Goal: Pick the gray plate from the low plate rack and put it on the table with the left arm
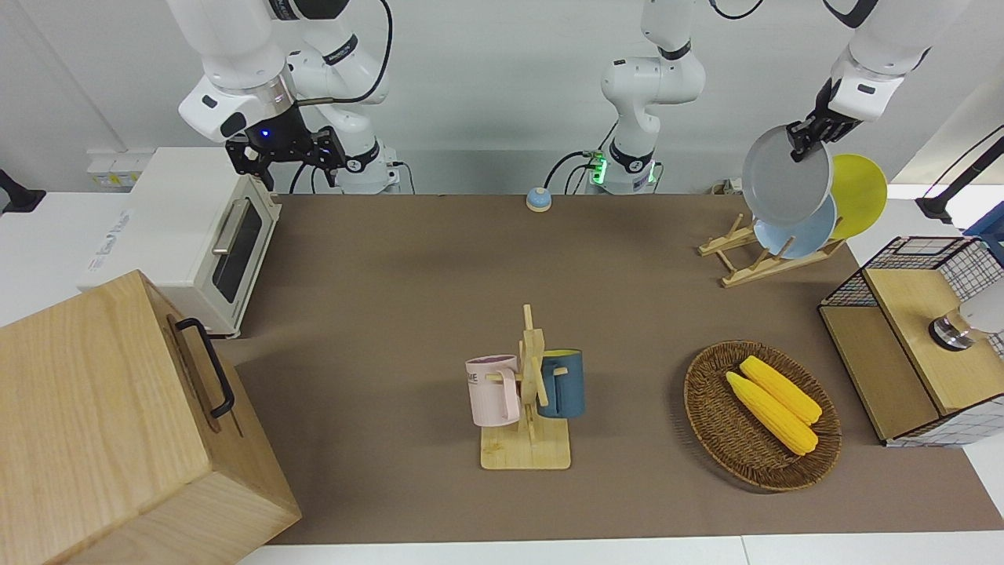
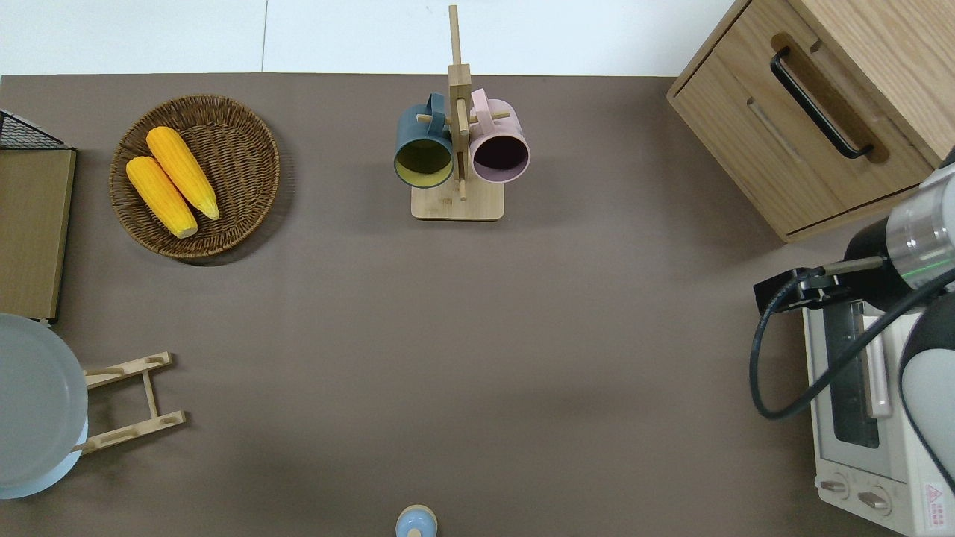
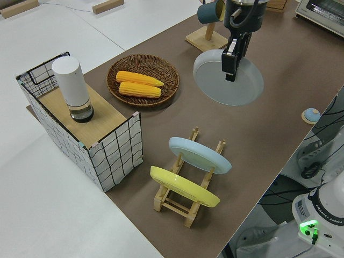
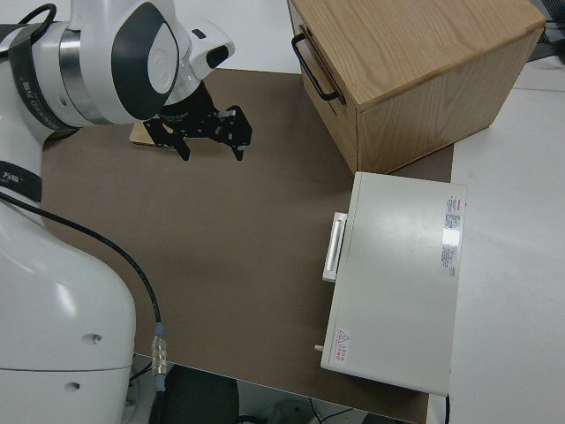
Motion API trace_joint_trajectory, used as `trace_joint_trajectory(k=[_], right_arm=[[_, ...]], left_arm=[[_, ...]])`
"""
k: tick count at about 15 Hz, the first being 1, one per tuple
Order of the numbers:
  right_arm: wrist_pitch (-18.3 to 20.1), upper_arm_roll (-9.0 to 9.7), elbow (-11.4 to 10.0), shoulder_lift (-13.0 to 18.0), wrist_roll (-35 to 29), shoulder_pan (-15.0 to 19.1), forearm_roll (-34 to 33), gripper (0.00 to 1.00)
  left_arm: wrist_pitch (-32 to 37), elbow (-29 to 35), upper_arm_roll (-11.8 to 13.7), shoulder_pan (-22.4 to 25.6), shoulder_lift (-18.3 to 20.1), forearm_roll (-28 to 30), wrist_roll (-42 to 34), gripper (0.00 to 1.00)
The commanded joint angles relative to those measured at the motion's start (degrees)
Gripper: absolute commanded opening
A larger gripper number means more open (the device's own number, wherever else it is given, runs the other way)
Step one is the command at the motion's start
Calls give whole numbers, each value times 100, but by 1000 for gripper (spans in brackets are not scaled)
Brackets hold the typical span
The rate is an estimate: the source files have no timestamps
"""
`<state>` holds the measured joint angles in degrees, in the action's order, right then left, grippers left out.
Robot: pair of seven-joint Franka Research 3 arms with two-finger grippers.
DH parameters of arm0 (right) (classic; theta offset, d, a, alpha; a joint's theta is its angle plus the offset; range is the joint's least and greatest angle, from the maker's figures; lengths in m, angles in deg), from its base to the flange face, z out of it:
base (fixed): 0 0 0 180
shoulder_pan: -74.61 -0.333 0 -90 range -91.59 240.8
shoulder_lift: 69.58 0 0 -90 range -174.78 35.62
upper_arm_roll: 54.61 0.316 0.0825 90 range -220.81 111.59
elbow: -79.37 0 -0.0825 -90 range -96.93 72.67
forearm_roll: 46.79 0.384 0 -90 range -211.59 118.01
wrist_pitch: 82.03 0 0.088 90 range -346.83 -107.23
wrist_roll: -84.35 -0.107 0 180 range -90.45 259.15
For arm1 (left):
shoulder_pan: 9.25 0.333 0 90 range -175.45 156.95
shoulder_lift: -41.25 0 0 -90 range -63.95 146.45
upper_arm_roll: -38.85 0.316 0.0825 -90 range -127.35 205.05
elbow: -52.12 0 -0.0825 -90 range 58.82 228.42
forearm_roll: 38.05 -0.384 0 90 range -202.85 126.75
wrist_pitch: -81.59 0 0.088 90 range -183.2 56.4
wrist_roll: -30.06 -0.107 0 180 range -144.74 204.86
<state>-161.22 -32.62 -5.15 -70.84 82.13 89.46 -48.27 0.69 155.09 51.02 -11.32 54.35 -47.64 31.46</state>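
Now my left gripper (image 1: 808,135) is clamped on the rim of the round light-gray plate (image 1: 786,179), which hangs tilted in the air, clear of the small light-wood slatted rack (image 2: 133,403) at the left-arm end of the brown counter (image 1: 439,298). Gripping the edge lets the plate slide up out of its slot between the pegs. A light-blue plate (image 3: 200,155) and a yellow plate (image 3: 184,186) lean in the rack's slots. My right arm is parked, its gripper (image 4: 210,134) with fingers apart. Setting down on bare counter looks to be next.
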Motion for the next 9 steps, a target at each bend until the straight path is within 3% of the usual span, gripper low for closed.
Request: trace_joint_trajectory(k=[1, 9], right_arm=[[62, 113, 41, 12, -68, 132, -37, 983], [62, 121, 41, 12, -68, 132, -37, 983]], left_arm=[[128, -40, 22, -92, 9, 132, 1, 140], [-162, 557, 40, -118, -114, 1641, 45, 129]])
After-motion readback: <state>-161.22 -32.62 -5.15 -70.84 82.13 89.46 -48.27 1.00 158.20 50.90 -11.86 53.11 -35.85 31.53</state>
